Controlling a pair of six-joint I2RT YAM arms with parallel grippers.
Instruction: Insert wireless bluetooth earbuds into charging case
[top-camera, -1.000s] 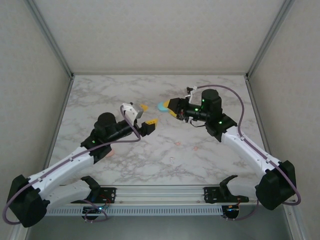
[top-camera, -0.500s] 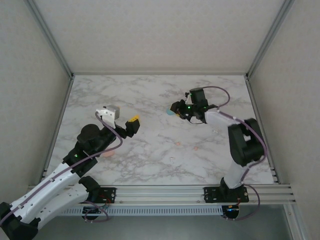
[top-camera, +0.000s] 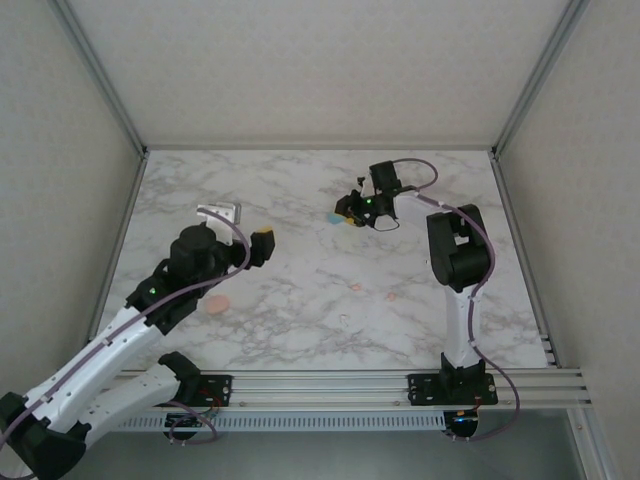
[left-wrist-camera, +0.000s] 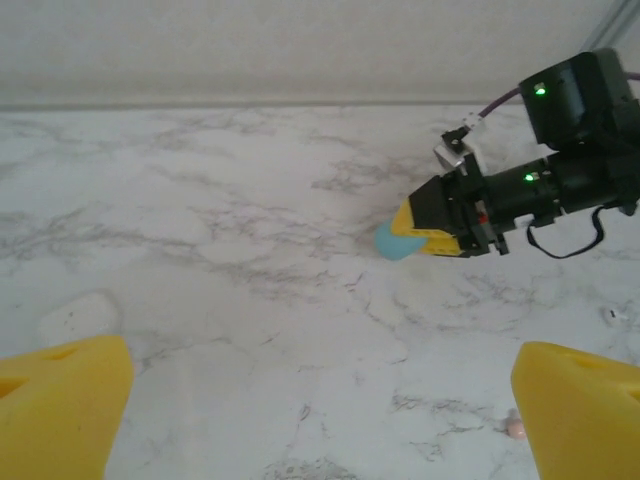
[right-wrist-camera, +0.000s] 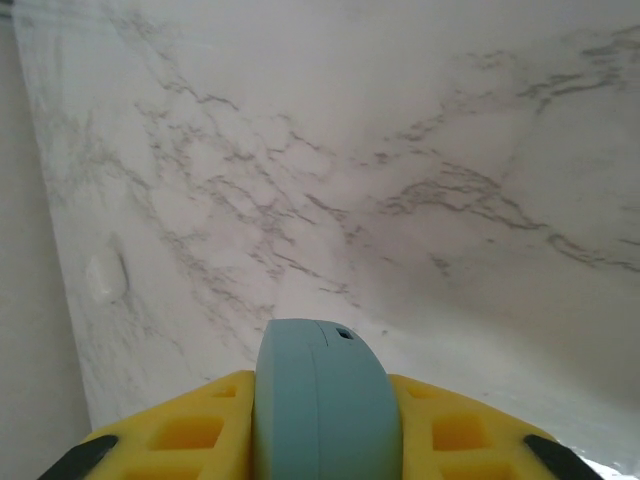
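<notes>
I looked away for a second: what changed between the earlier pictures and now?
The left gripper pulled back leftward, jaws open and empty. The right gripper barely shifted while its arm folded upright; its jaws stay shut on the teal charging case. The pink case stayed put.

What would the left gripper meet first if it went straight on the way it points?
Probably bare marble tabletop, some way ahead of the open left gripper; depth is unclear. The teal case lies right of that line.

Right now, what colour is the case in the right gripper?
The case is teal, clearest in the right wrist view.
</notes>
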